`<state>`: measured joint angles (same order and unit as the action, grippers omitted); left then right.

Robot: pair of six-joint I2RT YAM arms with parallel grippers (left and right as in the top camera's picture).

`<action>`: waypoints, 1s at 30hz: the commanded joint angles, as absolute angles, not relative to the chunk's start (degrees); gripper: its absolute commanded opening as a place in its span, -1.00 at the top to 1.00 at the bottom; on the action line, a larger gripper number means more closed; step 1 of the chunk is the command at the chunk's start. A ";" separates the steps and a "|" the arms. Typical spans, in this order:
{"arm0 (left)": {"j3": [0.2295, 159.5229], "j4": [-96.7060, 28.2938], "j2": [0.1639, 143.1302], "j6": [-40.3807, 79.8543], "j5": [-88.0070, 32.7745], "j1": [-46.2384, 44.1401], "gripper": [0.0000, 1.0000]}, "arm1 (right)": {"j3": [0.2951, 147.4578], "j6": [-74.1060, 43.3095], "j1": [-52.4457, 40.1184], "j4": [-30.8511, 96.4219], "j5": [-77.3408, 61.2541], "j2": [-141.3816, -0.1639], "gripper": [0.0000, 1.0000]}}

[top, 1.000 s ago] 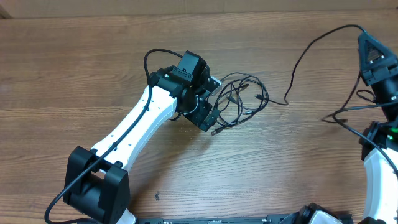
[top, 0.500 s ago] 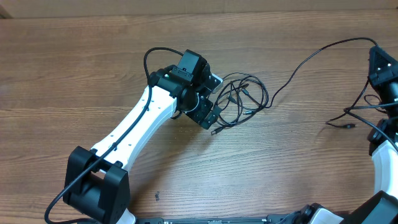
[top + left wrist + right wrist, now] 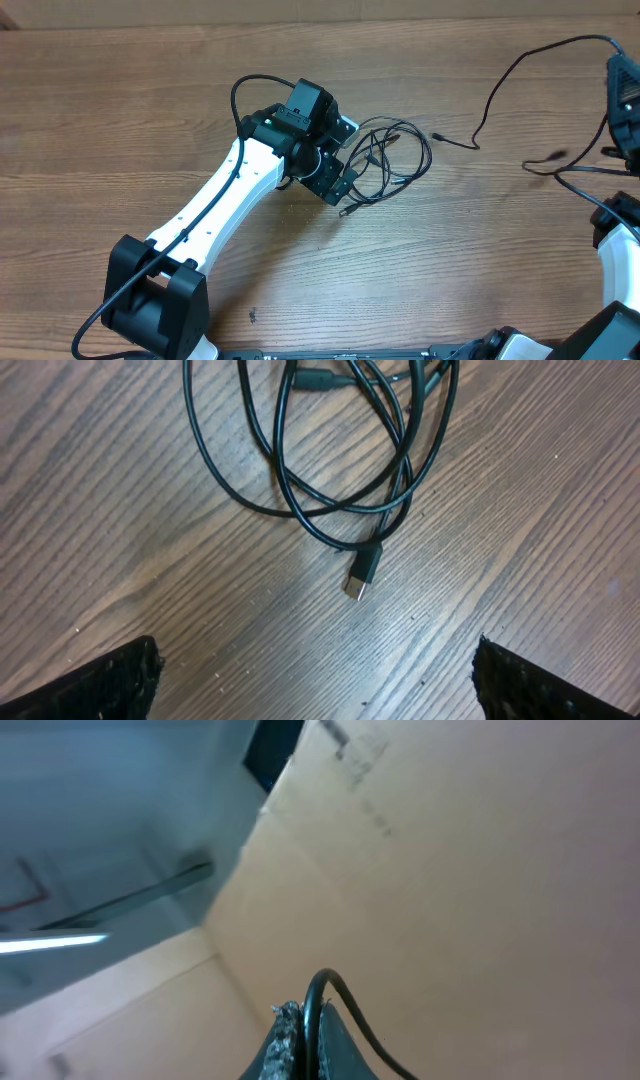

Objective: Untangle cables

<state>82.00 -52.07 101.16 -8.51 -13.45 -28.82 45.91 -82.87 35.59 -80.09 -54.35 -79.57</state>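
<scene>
So the right hand [image 3: 624, 98] has swung further out to the right edge in the overhead view, and it's dragged the loose cable [image 3: 489, 103] with it. The free end of that strand now lies just right of the tangle, apart from it, rather than further down the surface [image 3: 150, 90]. The left arm hasn't budged.

Right wrist cam: the right hand [image 3: 300, 1042] is pinched closed on that thin black cable [image 3: 322, 988], which pokes up from between the fingertips. That camera is aimed away from the surface, so nothing else of the job shows there. From the hand, the cable arcs across the top right of the overhead view and comes down to the wood.

The left hand [image 3: 318, 695] is wide open, one fingertip [image 3: 100, 682] in each bottom corner of its wrist cam, holding nothing. It hovers over the near edge of the coiled cables [image 3: 300, 480]. A flat metal-tipped plug [image 3: 362, 572] sticks out of the loops toward the hand, lying on bare wood between the fingers.

From overhead, the coiled cables [image 3: 388, 160] sit mid-surface, just right of the left hand [image 3: 332, 178], several loops overlapping.
</scene>
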 commanded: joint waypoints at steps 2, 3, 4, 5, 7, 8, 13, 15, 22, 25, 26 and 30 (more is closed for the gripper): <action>81.76 -51.07 101.14 -7.46 -15.11 -28.86 -0.99 | 46.85 -92.99 34.11 -80.16 -59.09 -79.44 0.92; 81.76 -50.85 101.14 -7.46 -15.51 -28.86 -0.99 | 46.85 -92.99 33.39 -79.66 -59.55 -79.44 0.92; 81.73 -50.61 101.14 -7.46 -15.70 -28.86 -0.99 | 46.85 -92.99 32.56 -79.35 -59.79 -79.44 0.92; 81.76 -50.13 101.14 -7.46 -16.14 -28.86 -0.99 | 46.85 -92.97 30.89 -79.11 -60.05 -79.44 0.92; 81.76 -49.65 101.14 -7.22 -16.47 -28.86 -0.99 | 46.85 -92.64 28.60 -78.70 -60.16 -79.44 0.92; 81.76 -49.45 101.14 -7.22 -16.58 -28.86 -0.99 | 46.85 -91.50 27.29 -77.73 -60.14 -79.44 0.92; 81.76 -48.93 101.14 -7.05 -16.58 -28.91 -0.99 | 46.85 -84.60 22.61 -64.53 -59.86 -79.46 0.92; 81.76 -48.82 101.14 -7.05 -16.56 -28.91 -0.99 | 46.85 -80.49 21.67 -60.62 -59.31 -79.55 0.92; 81.73 -48.80 101.14 -7.05 -16.56 -28.91 -0.99 | 46.85 -68.44 23.92 -44.66 -53.19 -80.49 0.92; 81.76 -48.80 101.14 -7.05 -16.56 -28.88 -0.99 | 46.85 -60.05 25.76 -35.55 -48.21 -81.69 0.92; 81.76 -48.80 101.14 -7.05 -16.56 -28.88 -0.99 | 46.85 -58.00 26.24 -33.41 -47.11 -82.08 0.92; 81.76 -48.75 101.14 -7.05 -16.56 -28.91 -0.99 | 46.85 -52.21 28.49 -28.69 -42.44 -84.68 0.92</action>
